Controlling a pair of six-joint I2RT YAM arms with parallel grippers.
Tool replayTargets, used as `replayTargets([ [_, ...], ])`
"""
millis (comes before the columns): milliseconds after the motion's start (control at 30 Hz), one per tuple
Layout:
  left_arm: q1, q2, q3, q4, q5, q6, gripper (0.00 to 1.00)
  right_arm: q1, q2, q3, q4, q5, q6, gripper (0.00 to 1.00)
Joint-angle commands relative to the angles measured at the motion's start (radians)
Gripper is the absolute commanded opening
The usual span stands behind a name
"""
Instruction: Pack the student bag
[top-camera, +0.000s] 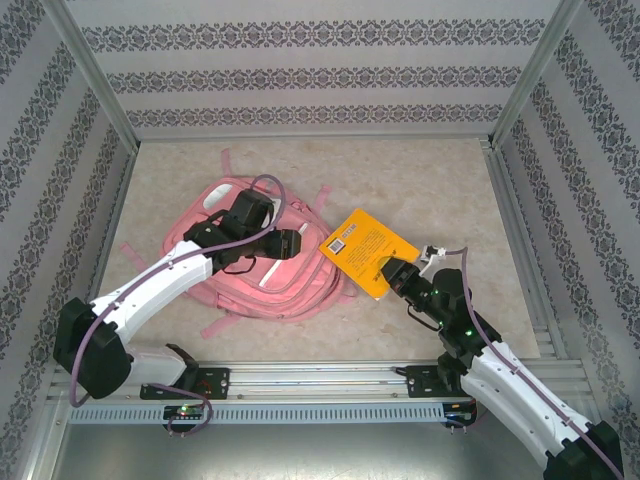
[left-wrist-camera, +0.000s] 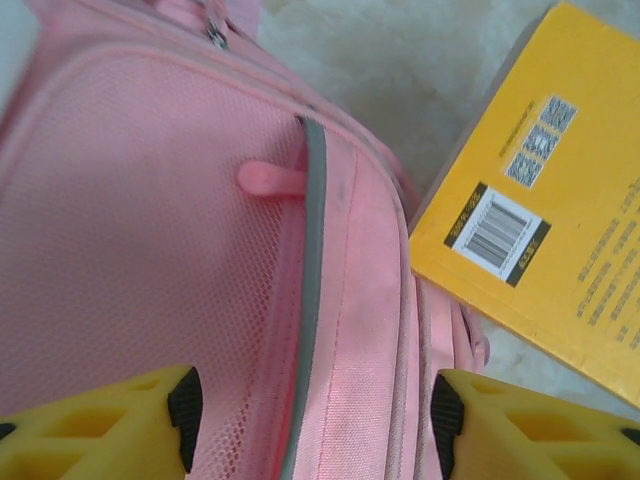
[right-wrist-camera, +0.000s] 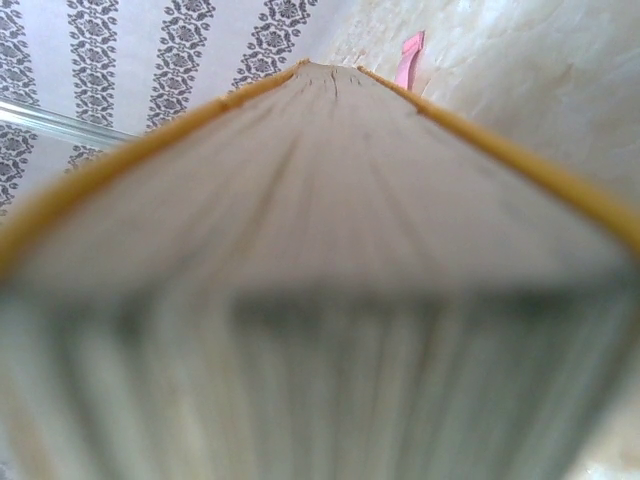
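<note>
A pale marbled desk (top-camera: 420, 180) is seen from above, enclosed by patterned walls. The student bag (top-camera: 285, 290), pink and by far the biggest item, is laid flat on the desk left of centre, with its straps spread out around it. In the left wrist view the student bag (left-wrist-camera: 150, 250) is shown close up: a mesh front panel, a grey trim strip (left-wrist-camera: 313, 300) and a pink zip pull (left-wrist-camera: 270, 180).

A yellow book (top-camera: 365, 250) is placed just right of the student bag, and its left corner is seen to reach over the bag's right edge. A barcode label is carried on the cover of the yellow book (left-wrist-camera: 560, 200). Whether the book's far side rests on the desk cannot be told.

The left jaws are held over the middle of the student bag and are parted roughly halfway. Their black pads (left-wrist-camera: 184, 410) are set well apart with pink fabric between them. Nothing is gripped, and contact with the fabric cannot be judged.

The right jaws are closed on the near edge of the yellow book. In the right wrist view its blurred page edges (right-wrist-camera: 330, 200) are seen just in front of the camera, and a pink strap (right-wrist-camera: 410, 60) is visible beyond on the desk.
</note>
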Motion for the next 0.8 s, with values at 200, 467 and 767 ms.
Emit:
replayTargets([
  [200, 0.008, 0.059, -0.073, 0.108, 0.170, -0.042, 0.48, -0.057, -0.022, 0.013, 0.092, -0.072, -0.006, 0.00],
  [467, 0.014, 0.057, -0.050, 0.091, 0.170, -0.030, 0.00, -0.088, -0.052, 0.024, 0.058, -0.097, -0.012, 0.00],
  [767, 0.106, -0.109, 0.096, -0.048, 0.181, 0.000, 0.00, -0.153, -0.126, 0.057, -0.066, -0.103, -0.031, 0.00],
])
